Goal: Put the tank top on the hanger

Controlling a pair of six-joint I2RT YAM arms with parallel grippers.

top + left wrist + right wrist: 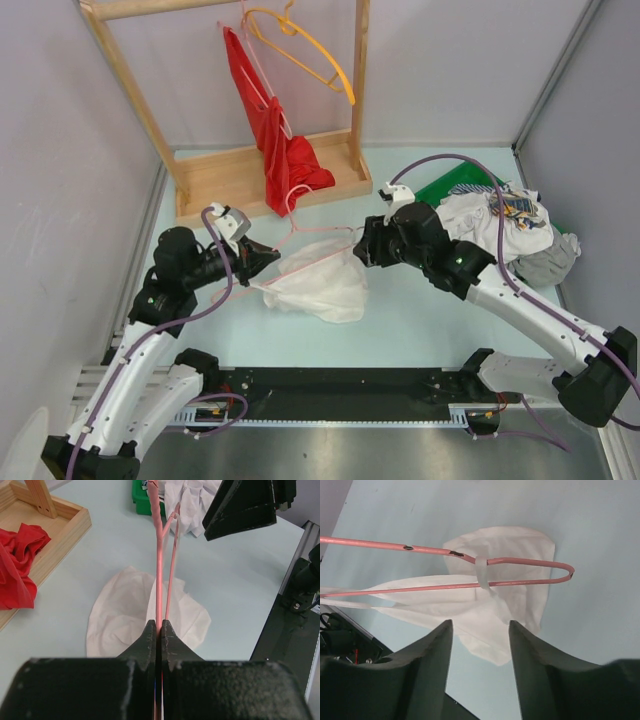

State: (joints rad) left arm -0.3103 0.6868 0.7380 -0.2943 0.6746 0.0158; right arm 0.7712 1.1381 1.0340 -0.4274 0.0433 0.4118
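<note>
My left gripper [268, 258] [160, 627] is shut on the thin pink hanger [320, 232] [159, 580] and holds it level above the table. The white tank top [318, 285] [120, 615] [500, 605] hangs from the hanger [520, 560]. One narrow strap [482, 572] is looped round both wires near the rounded far end, and the fabric's lower part rests on the table. My right gripper [362, 250] [481, 625] stands open just short of that end, with nothing between its fingers. In the left wrist view it is the dark shape at the upper right [245, 505].
A wooden rack [270, 180] stands at the back with a red garment [275, 130] and an orange hanger [310, 50] on its rail. A heap of white-grey clothes [500, 225] lies at the right over a green bin [450, 185].
</note>
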